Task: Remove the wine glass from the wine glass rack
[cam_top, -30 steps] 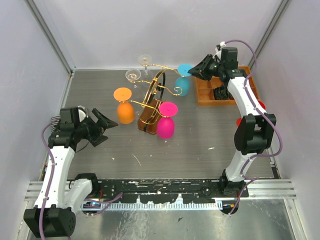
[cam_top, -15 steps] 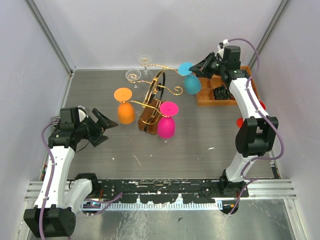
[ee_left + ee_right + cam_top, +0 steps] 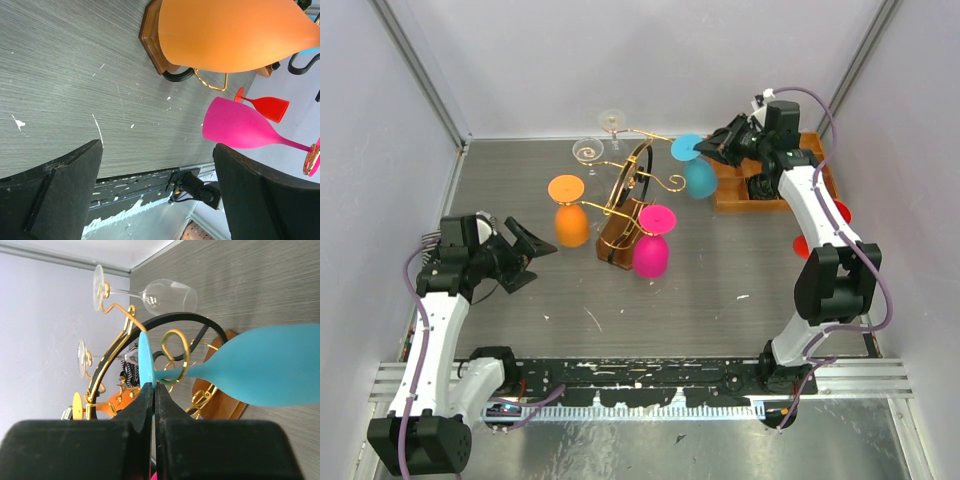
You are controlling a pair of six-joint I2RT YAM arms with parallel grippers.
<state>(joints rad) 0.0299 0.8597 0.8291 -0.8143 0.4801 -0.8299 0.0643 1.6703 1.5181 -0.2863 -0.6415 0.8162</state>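
Observation:
The wine glass rack (image 3: 638,186) of gold curly wire with a dark hoop stands mid-table on its brown wooden base (image 3: 615,236). My right gripper (image 3: 710,150) is shut on the flat foot of a blue wine glass (image 3: 698,176), which hangs upside down at the rack's right side. In the right wrist view, the gripper (image 3: 154,386) pinches the foot's rim. The blue wine glass's bowl (image 3: 272,372) points down, and a gold scroll of the rack (image 3: 175,354) overlaps its stem. My left gripper (image 3: 525,255) is open and empty, left of the rack, and also shows in the left wrist view (image 3: 157,147).
An orange glass (image 3: 568,216), a pink glass (image 3: 651,248) and two clear glasses (image 3: 587,150) hang on the rack. An orange compartmented wooden tray (image 3: 732,190) sits at the back right. A red glass (image 3: 832,214) lies behind the right arm.
My right gripper has shifted slightly left and forward with the blue glass; the glass bowl has come toward the front. The left arm has not moved.

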